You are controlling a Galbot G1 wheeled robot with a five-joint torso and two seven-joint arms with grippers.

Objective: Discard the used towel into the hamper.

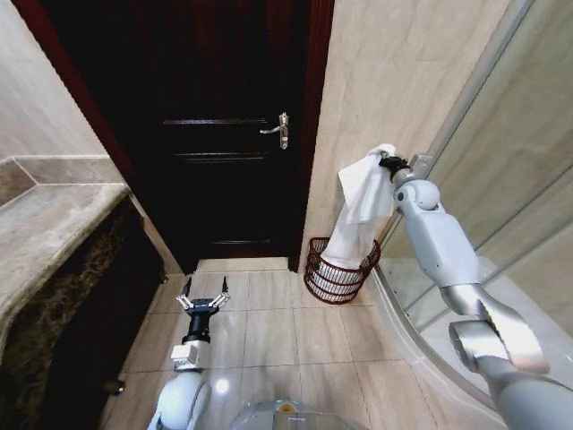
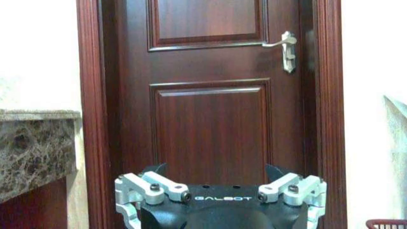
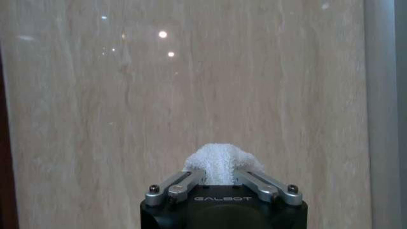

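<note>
My right gripper point(image 1: 387, 159) is raised near the beige wall and shut on the top of a white towel point(image 1: 363, 193). The towel hangs straight down, and its lower end rests inside the hamper point(image 1: 338, 271), a small round reddish-brown wire basket on the floor by the door frame. In the right wrist view the fingers point(image 3: 184, 181) pinch a tuft of the towel point(image 3: 219, 160). My left gripper point(image 1: 205, 295) hovers low over the floor tiles with its fingers spread open, pointing at the door. A sliver of the hamper's rim point(image 2: 386, 223) shows in the left wrist view.
A dark wooden door point(image 1: 224, 134) with a silver handle point(image 1: 277, 131) stands closed ahead. A marble counter point(image 1: 45, 233) runs along the left. A curved glass shower enclosure point(image 1: 483, 179) bounds the right side. Beige floor tiles point(image 1: 269, 336) lie between them.
</note>
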